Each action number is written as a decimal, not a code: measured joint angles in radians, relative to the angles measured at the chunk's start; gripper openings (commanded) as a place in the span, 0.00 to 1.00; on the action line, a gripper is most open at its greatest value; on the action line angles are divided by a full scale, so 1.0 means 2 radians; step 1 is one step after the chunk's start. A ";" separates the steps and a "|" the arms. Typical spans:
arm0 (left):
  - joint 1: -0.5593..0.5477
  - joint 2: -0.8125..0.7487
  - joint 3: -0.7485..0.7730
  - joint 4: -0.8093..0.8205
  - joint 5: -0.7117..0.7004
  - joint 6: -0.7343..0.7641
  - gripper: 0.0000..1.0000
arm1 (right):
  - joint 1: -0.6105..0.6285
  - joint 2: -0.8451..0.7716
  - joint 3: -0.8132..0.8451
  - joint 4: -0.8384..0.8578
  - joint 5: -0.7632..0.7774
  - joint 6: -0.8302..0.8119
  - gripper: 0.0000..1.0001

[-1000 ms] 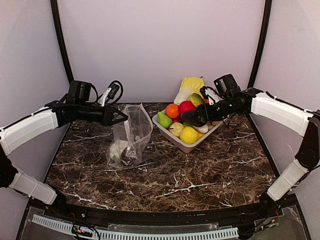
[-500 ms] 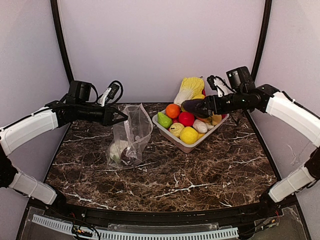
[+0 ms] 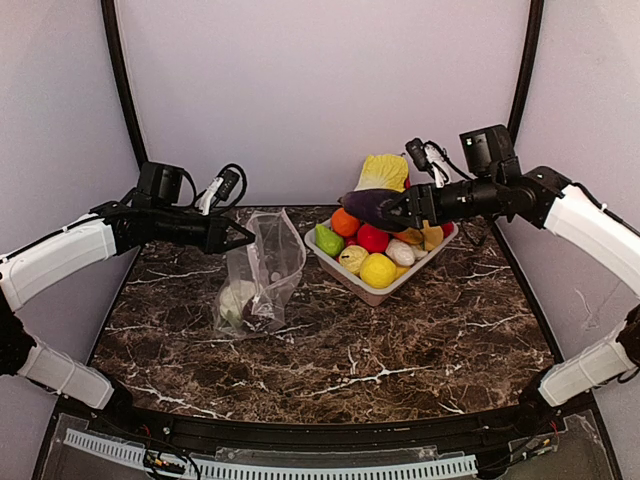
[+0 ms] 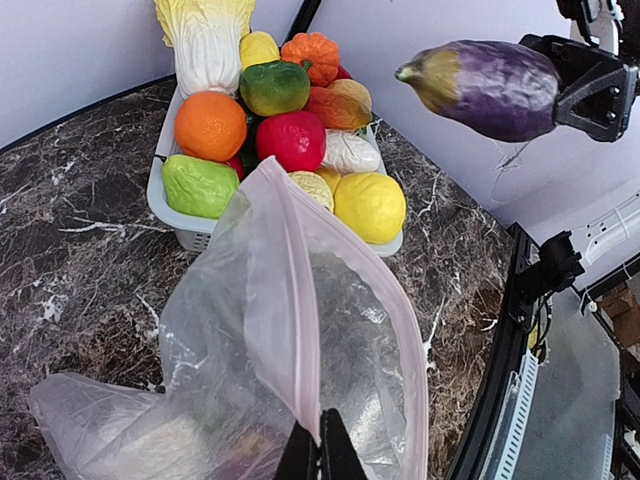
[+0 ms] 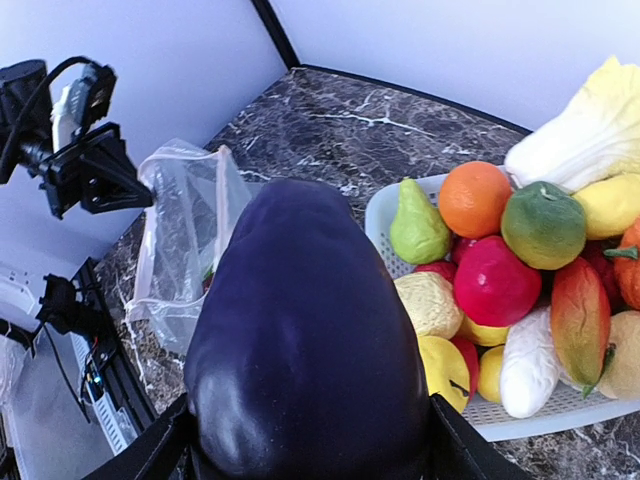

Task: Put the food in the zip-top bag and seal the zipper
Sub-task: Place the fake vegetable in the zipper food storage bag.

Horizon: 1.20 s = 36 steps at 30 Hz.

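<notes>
Nearest you, the dark marble-patterned table (image 3: pixel 400 345) with white veining. On it, left of centre, the zip-top bag (image 3: pixel 268 262) of clear, crinkled film stands upright. Low inside it sit a pale, knobbly cauliflower (image 3: pixel 236 300) and a dark purple round piece (image 3: pixel 262 318).

Your left gripper (image 3: pixel 245 236) is clenched tight on the zipper (image 4: pixel 282 300), a thin pale-pink strip, and holds the bag's mouth up and gaping.

Further back, right of the bag, is the pale rectangular tray (image 3: pixel 375 294), heaped with smooth toy produce. A round yellow lemon (image 3: pixel 378 270) lies at its near edge.

Above the tray, your right gripper (image 3: pixel 400 208) grasps a glossy purple eggplant (image 3: pixel 365 205), oblong, one finger on each side, its tip toward the bag.
</notes>
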 measured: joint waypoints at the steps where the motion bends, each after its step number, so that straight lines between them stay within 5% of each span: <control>1: 0.000 0.000 0.000 -0.001 0.000 0.001 0.01 | 0.007 -0.003 0.000 0.000 -0.005 -0.005 0.64; 14: 0.000 0.000 -0.002 -0.003 0.003 0.008 0.01 | 0.109 0.003 0.012 -0.002 -0.022 -0.035 0.64; 36: 0.000 -0.002 -0.010 0.001 0.033 0.008 0.01 | 0.216 0.229 0.204 -0.059 0.191 0.015 0.64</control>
